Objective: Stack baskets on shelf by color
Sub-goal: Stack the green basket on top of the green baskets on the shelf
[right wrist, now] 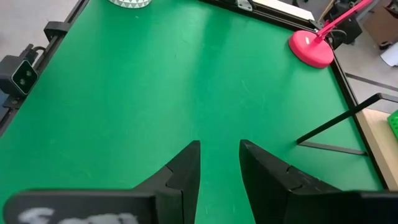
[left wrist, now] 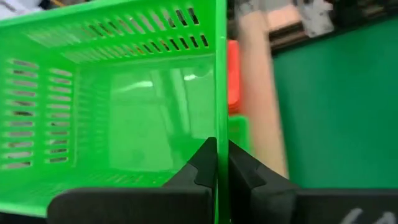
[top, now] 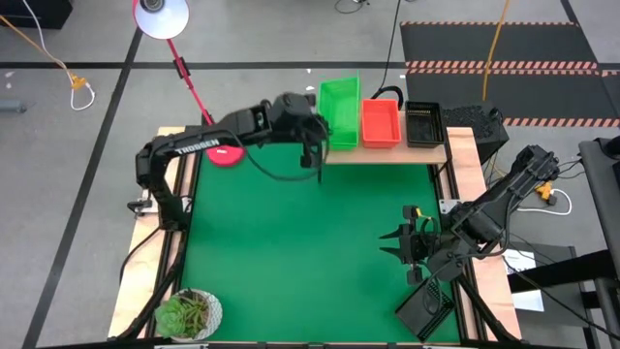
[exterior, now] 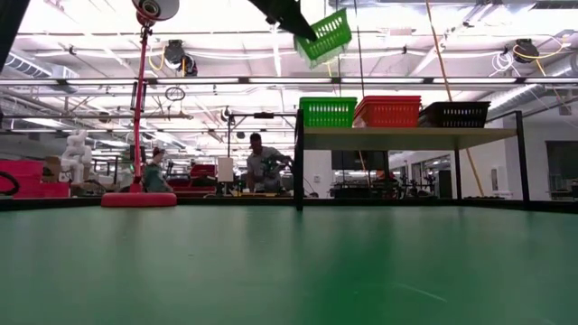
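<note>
The left hand (left wrist: 222, 163) pinches a green basket (top: 338, 112) wall, maybe tilted, above the shelf (top: 387, 153) (upper middle); right hand (top: 400, 242) waits open.

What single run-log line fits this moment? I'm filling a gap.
left gripper: shut on green slotted plastic basket, above light-wood shelf | right gripper: open, idle over green table

So the shelf (top: 387, 153) sits at the far edge of the table (top: 291, 252), with three stacks of baskets (top: 380, 124) side by side on it. The left tool (top: 318, 155) holds one more basket (exterior: 325, 36) up in the air, above the leftmost stack. Lamp base (top: 226, 155) is left of the shelf, plant (top: 188, 314) in the near left corner. The right tool (top: 402, 244) hangs over the table's right side.
</note>
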### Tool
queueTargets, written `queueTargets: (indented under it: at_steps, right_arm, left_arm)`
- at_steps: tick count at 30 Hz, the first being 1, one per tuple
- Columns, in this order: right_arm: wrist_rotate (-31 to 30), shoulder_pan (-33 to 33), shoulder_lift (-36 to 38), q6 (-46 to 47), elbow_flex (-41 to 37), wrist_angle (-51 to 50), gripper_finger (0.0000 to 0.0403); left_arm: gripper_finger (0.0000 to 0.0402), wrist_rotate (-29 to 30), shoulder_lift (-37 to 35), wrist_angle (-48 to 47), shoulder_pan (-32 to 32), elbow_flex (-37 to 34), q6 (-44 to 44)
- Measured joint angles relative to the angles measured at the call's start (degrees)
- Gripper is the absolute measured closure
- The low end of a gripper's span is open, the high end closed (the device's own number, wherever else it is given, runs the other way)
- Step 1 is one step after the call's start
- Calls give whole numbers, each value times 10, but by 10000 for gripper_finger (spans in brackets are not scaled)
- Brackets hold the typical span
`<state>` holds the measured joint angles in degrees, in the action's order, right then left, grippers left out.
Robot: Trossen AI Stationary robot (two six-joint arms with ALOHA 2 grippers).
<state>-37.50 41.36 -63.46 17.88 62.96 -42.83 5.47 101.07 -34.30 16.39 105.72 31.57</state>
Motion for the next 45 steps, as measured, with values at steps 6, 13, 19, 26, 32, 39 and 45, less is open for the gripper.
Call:
queueTargets:
  at_steps: [6, 13, 19, 26, 32, 39, 45]
  right_arm:
    - [-2, 0, 0, -4, 0, 0, 298]
    - [-2, 0, 0, -6, 0, 1, 298]
    - [-2, 0, 0, -6, 0, 2, 298]
    - [-2, 0, 0, -6, 0, 3, 298]
    - [-2, 0, 0, -6, 0, 3, 298]
    - [-2, 0, 0, -8, 0, 4, 298]
    - [-2, 0, 0, -7, 0, 4, 298]
  left_arm:
    - [394, -20, 0, -31, 28, 27, -8]
    - [395, -55, 12, -37, 39, 24, -19]
    - [380, -57, 54, -42, 41, 24, -19]
    - [395, -56, 97, -41, 42, 23, -20]
    - [370, -35, 111, -40, 43, 23, -27]
    - [354, -22, 110, -40, 43, 23, -30]
    - [347, -21, 109, -41, 42, 23, -25]
